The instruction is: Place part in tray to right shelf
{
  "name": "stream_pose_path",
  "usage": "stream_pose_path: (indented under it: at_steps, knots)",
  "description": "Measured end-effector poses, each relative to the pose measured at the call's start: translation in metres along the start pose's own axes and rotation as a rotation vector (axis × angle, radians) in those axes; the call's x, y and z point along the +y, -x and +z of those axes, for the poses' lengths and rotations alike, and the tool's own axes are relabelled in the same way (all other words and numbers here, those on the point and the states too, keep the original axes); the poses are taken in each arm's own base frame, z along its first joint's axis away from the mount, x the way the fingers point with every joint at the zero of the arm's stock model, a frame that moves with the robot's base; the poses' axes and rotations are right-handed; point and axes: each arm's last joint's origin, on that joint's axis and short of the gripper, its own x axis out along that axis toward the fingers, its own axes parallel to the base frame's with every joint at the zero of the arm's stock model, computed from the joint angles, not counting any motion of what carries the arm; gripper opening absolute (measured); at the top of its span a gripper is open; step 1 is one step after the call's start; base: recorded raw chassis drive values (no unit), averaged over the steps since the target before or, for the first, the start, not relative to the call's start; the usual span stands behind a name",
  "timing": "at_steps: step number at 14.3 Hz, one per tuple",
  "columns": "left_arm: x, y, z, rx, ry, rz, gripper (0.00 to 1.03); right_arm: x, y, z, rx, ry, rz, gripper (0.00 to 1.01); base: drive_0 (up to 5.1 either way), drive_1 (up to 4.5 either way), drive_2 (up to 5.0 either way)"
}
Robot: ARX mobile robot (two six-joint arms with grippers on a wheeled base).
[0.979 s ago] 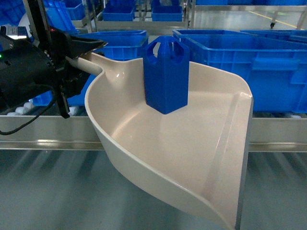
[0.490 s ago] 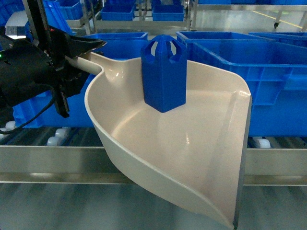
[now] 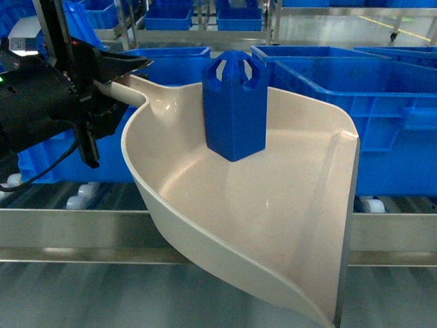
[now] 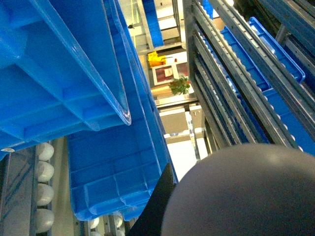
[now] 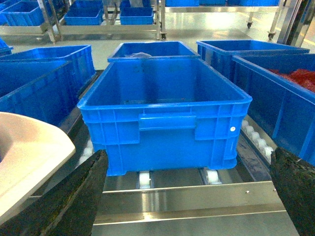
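Bright blue part (image 3: 235, 102), beige tray (image 3: 273, 225), seemingly plain blue crates (image 5: 165, 110)

The part (image 3: 235, 102) stands upright in the tray (image 3: 287, 225), toward its back wall. My left gripper (image 3: 113, 78) is at the tray's handle on the left. The shelf rail (image 3: 68, 232) runs below, with crates (image 3: 382, 102) behind it.

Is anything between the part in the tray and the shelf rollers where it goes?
Yes. Blue crates sit on the shelf right behind its front rail, ahead of the part standing in the tray.
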Motion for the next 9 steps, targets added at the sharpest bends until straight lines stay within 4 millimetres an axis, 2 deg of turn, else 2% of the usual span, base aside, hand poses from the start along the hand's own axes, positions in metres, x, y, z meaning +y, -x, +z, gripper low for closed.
stream_pose_path:
  at_steps: [9]
  knots:
    - [0.0000,0.0000,0.0000,0.000,0.000,0.000,0.12,0.0000,0.0000,0.0000,0.000,0.000,0.000,0.98,0.0,0.00,0.0]
